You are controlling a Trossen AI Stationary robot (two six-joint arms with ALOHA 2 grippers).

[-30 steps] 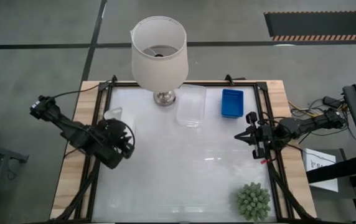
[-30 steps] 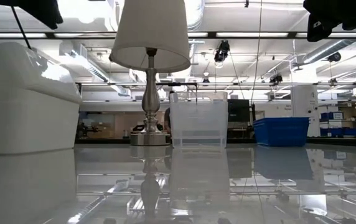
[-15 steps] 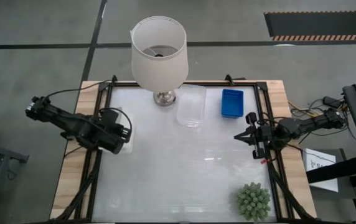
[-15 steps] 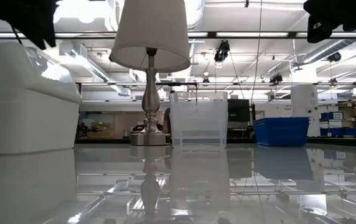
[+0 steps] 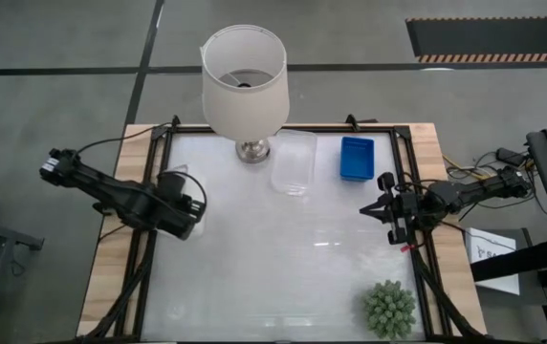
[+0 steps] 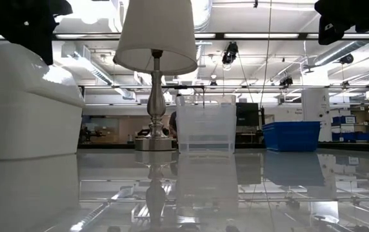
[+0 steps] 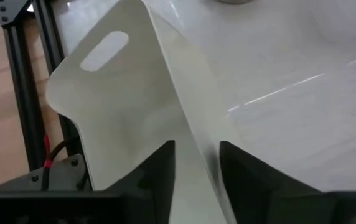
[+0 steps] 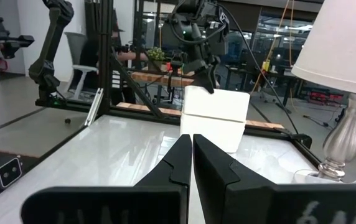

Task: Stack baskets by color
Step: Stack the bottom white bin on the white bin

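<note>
Baskets counted: three. One white basket point(image 7: 134, 106) at the table's left edge, one clear basket point(image 5: 293, 168) near the back centre, just right of the lamp base, and one blue basket point(image 5: 357, 158) toward the back right. All three stand apart from each other on the table point(image 5: 283, 268); none is stacked on another.

Left gripper point(image 7: 196, 165): over the white basket at the left edge. In the left wrist view one wall of the basket runs between the two fingers point(image 7: 159, 174), one finger on each side of it. Fingers are set close about the wall; I cannot tell whether they press on it or only straddle it. The wall with the handle slot is plainly seen beyond the fingers. In the right wrist view the left arm comes down onto the top of the white basket, which sits on the table surface.

Right gripper point(image 5: 377, 208): at the table's right edge, about mid-depth, pointing inward, fingers point(image 8: 184, 155) pressed together with nothing between them. It is well apart from all baskets.

Other items: one lamp point(image 5: 245, 76) with white shade at back centre; one green plant point(image 5: 389, 308) at the front right corner.
</note>
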